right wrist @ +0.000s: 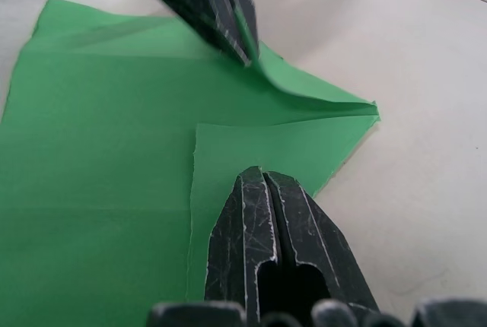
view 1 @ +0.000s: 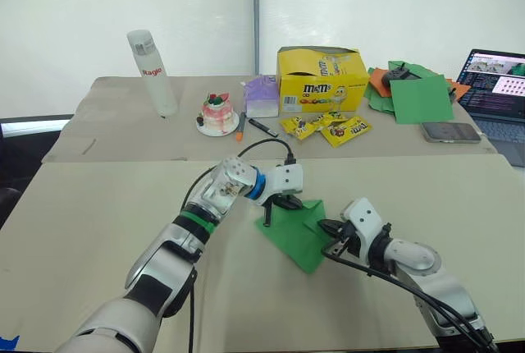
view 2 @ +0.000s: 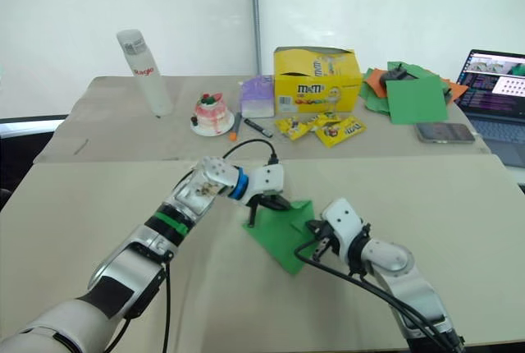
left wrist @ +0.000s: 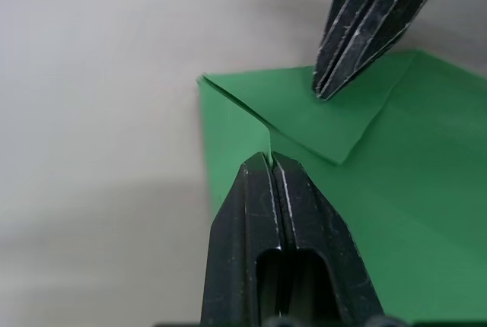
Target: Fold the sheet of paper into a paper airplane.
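Where the two beige tables (view 1: pixel 98 205) meet a white wall, lots of stuff at the back: white bottle (view 1: pixel 152 71) upper left, small pink cake (view 1: pixel 217 113), yellow candy box (view 1: pixel 321 79) in the middle, candy packs (view 1: pixel 326 127), heap of green and orange sheets (view 1: pixel 412 89), phone (view 1: pixel 450 131) and laptop (view 1: pixel 497 90) at the right edge. Lower middle of the frame, on the near table: sheet of paper (view 1: pixel 296 226), thin, smooth, bright green, lying flat with corners folded over into soft flaps. Left gripper (left wrist: pixel 271 161) with black scratched fingers pressed together, pinching the raised edge of one flap. Right gripper (right wrist: pixel 262 176) with fingers squeezed together too, tips resting on the other folded corner, not clearly gripping any paper. Both pincers close together, almost facing each other across the folds.
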You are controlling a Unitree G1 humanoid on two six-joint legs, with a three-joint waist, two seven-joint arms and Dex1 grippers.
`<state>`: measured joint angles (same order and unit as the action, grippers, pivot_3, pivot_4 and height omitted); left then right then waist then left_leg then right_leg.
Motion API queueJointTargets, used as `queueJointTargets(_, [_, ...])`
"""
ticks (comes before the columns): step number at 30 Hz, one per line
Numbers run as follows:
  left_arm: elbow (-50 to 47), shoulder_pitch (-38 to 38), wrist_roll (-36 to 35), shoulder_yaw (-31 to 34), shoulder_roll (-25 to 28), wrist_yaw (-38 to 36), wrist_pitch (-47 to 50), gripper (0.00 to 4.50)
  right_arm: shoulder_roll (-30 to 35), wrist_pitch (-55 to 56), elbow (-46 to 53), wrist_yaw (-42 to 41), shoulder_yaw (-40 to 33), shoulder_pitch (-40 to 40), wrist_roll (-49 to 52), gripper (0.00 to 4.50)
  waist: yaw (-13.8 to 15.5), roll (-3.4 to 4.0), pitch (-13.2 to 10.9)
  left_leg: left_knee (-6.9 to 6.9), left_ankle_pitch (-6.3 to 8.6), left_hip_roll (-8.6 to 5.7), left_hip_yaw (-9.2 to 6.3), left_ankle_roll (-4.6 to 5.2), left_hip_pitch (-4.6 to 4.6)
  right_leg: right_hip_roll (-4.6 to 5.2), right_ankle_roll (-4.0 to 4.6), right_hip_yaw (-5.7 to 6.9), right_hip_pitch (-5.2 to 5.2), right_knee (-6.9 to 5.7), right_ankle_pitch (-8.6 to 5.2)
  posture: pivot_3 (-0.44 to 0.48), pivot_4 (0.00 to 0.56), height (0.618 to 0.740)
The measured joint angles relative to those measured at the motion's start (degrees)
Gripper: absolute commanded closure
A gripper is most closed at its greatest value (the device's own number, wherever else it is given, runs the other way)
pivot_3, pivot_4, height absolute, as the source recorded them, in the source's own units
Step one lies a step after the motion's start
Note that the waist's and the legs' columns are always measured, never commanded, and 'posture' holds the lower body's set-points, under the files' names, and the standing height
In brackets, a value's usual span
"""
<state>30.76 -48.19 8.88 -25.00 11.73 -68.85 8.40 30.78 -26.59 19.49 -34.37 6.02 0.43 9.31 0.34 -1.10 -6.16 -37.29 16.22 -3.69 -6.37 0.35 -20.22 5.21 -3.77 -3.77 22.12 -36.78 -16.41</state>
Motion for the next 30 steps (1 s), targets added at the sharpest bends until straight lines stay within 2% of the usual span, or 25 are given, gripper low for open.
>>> queueJointTargets(10, [-9.78, 4.18, 2.09, -3.27, 1.33, 2.83, 8.45, 4.49, -3.6, -1.28, -0.6, 0.95, -2.87, -4.12, 3.31, 4.5, -0.03, 0.01, 0.0, 0.01, 0.0, 0.09, 0.0, 0.0, -0.01, 0.0, 0.0, -0.01, 0.02, -0.02, 0.0, 0.0, 0.15, 0.74])
queueJointTargets(16, [-10.42, 4.18, 2.09, -3.65, 1.28, 3.6, 9.75, 4.49, -6.46, -1.25, -5.59, 1.2, -4.01, -7.67, 4.44, 4.5, 0.12, 0.03, 0.01, 0.01, 0.0, 0.07, 0.0, -0.01, 0.0, 0.02, 0.0, -0.01, 0.02, -0.02, 0.0, 0.0, 0.15, 0.74])
queueJointTargets(23, [-10.64, 4.08, 1.86, -3.68, 1.48, 3.53, 10.83, 4.49, -6.25, -1.2, -9.73, 1.22, -0.47, -8.65, 1.49, 4.5, -0.04, 0.05, 0.03, 0.01, 0.0, 0.08, 0.02, 0.0, 0.01, 0.01, 0.0, -0.01, 0.01, -0.05, 0.0, 0.0, 0.15, 0.74])
queueJointTargets(26, [-11.69, 4.2, -0.32, -2.98, 1.5, 2.42, 13.74, 3.66, -5.04, -1.19, -9.73, 1.13, 0.66, -9.27, 0.29, 4.5, -0.09, 0.05, 0.03, 0.01, 0.0, 0.09, 0.01, 0.0, 0.02, 0.0, 0.0, 0.0, 0.01, -0.06, 0.0, 0.0, 0.15, 0.74])
queueJointTargets(30, [-13.22, 3.94, -4.61, -1.15, 3.6, -0.93, 18.41, 2.32, -4.56, -1.23, -9.69, 1.18, 1.52, -9.73, -0.22, 4.5, -0.31, 0.05, 0.04, 0.0, 0.0, 0.12, 0.01, 0.0, 0.04, -0.01, 0.0, 0.0, 0.01, -0.07, 0.0, 0.0, 0.15, 0.74])
